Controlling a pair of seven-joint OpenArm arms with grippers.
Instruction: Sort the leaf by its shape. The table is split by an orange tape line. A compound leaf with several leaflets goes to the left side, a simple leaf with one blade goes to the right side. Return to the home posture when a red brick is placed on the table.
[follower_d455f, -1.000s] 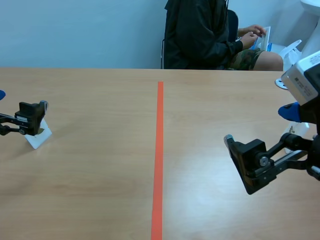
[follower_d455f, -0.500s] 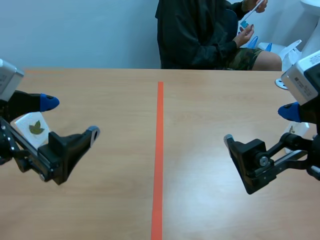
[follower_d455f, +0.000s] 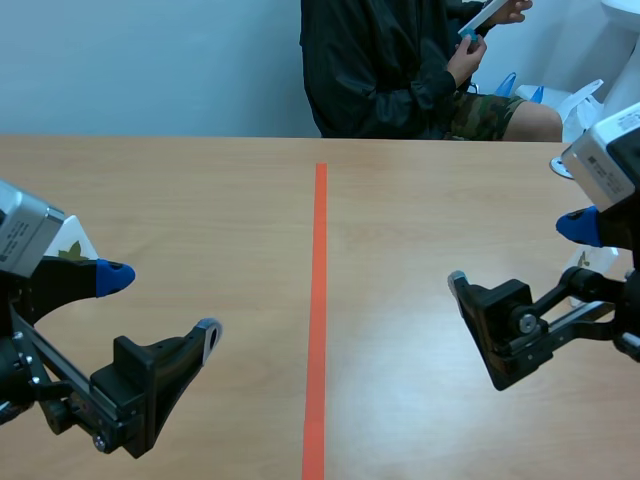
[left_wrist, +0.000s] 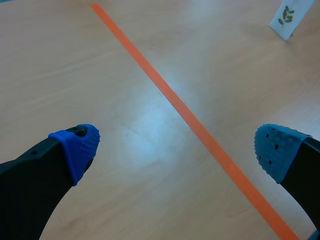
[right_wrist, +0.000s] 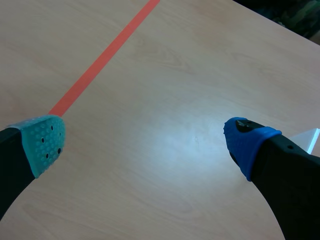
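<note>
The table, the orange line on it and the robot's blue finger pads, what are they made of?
The table looks like wood or a wood-look laminate: pale brown grain, a smooth top with a soft sheen. The orange line looks like thin stuck-on tape, flat with straight edges. The blue finger pads look like soft rubber or silicone, dotted with small dimples.

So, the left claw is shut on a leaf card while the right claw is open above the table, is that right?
Not quite: the left claw is open and holds nothing; the left wrist view shows its blue pads wide apart with only table between them. The right claw is open above the table, as you said.
</note>
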